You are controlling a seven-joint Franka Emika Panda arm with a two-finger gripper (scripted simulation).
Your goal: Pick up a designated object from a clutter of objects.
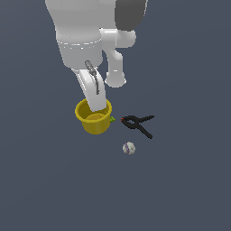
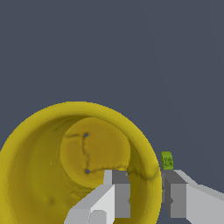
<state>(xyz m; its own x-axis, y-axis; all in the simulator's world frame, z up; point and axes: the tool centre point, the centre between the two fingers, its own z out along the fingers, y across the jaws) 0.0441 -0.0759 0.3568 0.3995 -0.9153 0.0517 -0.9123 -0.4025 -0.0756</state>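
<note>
White and grey, the claw point(image 2: 146, 199) has its two fingers point(image 2: 117, 197) set astride the wall of the yellow cup point(image 1: 94, 118): in the wrist view one finger sits inside the bowl and the other outside it, with the thick rim point(image 2: 148, 175) running between them. Both pads look close against the wall, so the claw reads as pinching the cup's rim, though I cannot tell how firmly it bears. From the exterior view the white arm point(image 1: 92, 88) drops straight down into the cup's mouth and hides most of the claw.

Right at the outer finger, just past the cup's wall, sits the tiny green block point(image 2: 166, 160); from outside it peeks out against the cup's side toward the exterior view's right. Whether the cup stands on the dark blue-grey surface point(image 1: 180, 189) or hangs a little above it, I cannot tell.

Farther out on that same side lies the black spring clamp point(image 1: 139, 123), flat, its red tip point(image 1: 122, 119) turned toward the cup and near the green block. Beyond the clamp, well apart from the claw, rests the whitish ball point(image 1: 128, 148)
</note>
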